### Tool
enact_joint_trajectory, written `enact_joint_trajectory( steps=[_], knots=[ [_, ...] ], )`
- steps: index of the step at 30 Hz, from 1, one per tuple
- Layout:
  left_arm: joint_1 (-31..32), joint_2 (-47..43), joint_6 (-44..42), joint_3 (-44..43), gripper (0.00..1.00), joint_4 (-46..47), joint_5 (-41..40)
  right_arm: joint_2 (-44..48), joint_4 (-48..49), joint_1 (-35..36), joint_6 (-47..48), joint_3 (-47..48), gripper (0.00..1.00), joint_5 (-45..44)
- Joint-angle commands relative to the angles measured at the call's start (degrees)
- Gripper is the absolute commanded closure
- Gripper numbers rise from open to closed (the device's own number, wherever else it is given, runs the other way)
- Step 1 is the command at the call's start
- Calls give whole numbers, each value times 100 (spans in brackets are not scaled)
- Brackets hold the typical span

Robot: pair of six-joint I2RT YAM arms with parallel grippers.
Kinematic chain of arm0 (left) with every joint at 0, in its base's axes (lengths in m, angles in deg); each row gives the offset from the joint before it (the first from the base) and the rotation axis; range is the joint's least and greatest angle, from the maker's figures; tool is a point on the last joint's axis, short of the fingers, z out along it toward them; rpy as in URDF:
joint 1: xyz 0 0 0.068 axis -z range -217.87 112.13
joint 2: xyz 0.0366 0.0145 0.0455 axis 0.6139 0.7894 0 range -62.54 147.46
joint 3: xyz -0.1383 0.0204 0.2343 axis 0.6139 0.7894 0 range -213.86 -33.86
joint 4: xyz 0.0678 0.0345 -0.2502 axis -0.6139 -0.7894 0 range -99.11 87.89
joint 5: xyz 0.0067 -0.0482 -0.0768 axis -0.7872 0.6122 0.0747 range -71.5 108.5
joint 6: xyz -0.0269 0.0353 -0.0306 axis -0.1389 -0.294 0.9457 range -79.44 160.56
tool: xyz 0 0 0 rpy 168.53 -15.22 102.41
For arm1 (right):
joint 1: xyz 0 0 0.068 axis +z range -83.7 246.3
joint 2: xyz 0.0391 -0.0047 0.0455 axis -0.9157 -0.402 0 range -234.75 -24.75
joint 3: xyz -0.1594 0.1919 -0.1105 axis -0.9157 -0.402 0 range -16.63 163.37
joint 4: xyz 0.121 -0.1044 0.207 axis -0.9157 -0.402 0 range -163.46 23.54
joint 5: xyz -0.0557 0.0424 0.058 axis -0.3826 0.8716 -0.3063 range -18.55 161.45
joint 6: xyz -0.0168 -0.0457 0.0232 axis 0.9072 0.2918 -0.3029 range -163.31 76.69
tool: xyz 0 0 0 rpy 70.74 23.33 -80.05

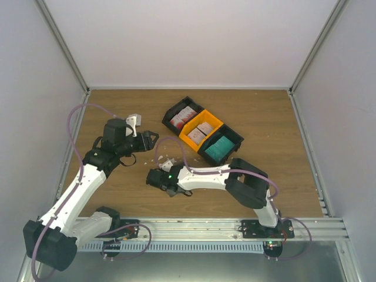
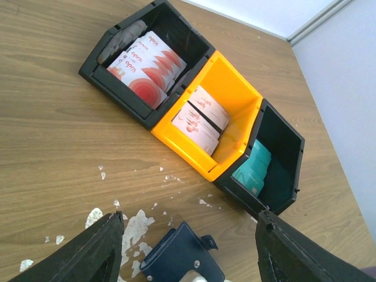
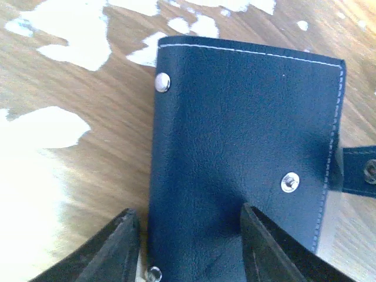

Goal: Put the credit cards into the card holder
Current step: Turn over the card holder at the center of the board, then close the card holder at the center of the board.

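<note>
A brown wood-grain table (image 1: pixel 264 176) is sitting between plain white walls (image 1: pixel 176 41). The holder (image 3: pixel 247 147) is lying folded flat around mid-table, on the near side of the bins, among thin white flakes (image 2: pixel 138 226). It is a dark navy rectangle, grained like leather, with pale stitching along its edges, round silver studs (image 3: pixel 289 182) and a short strap tab (image 3: pixel 358 169) sticking out from one side.

The right gripper (image 3: pixel 188 211) is hanging over it with jaws parted. One black finger is sitting just outside the holder's edge and the other over its cover, and they are gripping nothing. The left gripper (image 2: pixel 189 218) is hanging above the table, jaws wide apart and empty.

Three plastic bins are touching in a diagonal row toward the far edge. The black bin (image 2: pixel 176 26) is holding a stack of glossy red-and-white cards (image 2: pixel 147 67). The orange bin (image 2: pixel 235 88) is holding more pale cards with reddish print. The second black bin (image 2: pixel 282 141) is holding teal blocks (image 2: pixel 254 170).
</note>
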Motion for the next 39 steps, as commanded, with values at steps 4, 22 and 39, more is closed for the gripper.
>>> enact_joint_trajectory(
  steps=[4, 22, 39],
  knots=[
    [-147, 152, -63, -9, 36, 236, 106, 411, 1856, -237, 219, -758, 43, 1896],
    [62, 43, 1121, 2442, 32, 2025, 825, 2659, 2266, -1452, 523, -2022, 44, 1584],
    [1434, 1120, 2106, 2821, 42, 2371, 1, 1586, 1668, -1480, 611, -1457, 59, 1443]
  ],
)
